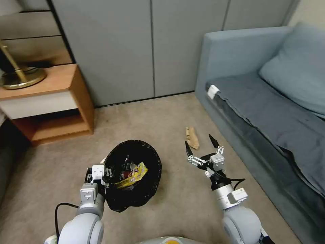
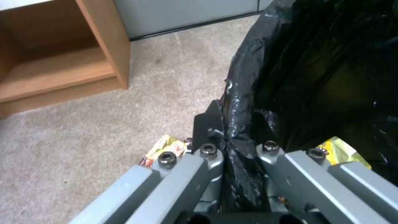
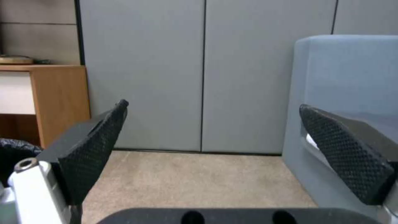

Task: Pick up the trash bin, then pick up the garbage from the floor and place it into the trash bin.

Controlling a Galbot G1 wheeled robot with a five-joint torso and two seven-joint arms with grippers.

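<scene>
While the left gripper (image 1: 107, 172) is clamped on the bag-lined rim of the trash bin (image 1: 149, 183), jaws together on the black plastic, the bin hangs tilted at the robot's left front w/ its mouth facing up and toward the camera. Inside it: a yellow wrapper (image 1: 133, 176) plus some darker bits. The left wrist view shows a second yellow wrapper (image 2: 162, 149) on the carpet just below the fingers.

The right gripper (image 1: 200, 146) hovers over the carpet w/ jaws wide apart, holding nothing. A brown paper bag (image 1: 192, 137) lies on the floor just beyond its tips, between the bin and the sofa (image 1: 243, 64).

Risks, as I judge them:
- The grip looks to be on a thin rim/bag edge only, so a quick swing or more tilt could slip the bin or spill what's in it.
- The paper bag lies flat on carpet; the tips may skid over it or snag the pile.
- The sofa front is near the right arm, so a wide reach could brush it.

Around: a wooden side table (image 1: 57, 101) w/ a brass lamp base (image 1: 22, 79) at left rear, grey cabinet doors (image 1: 149, 47) behind. Nothing lies between the open jaws and the paper bag.
</scene>
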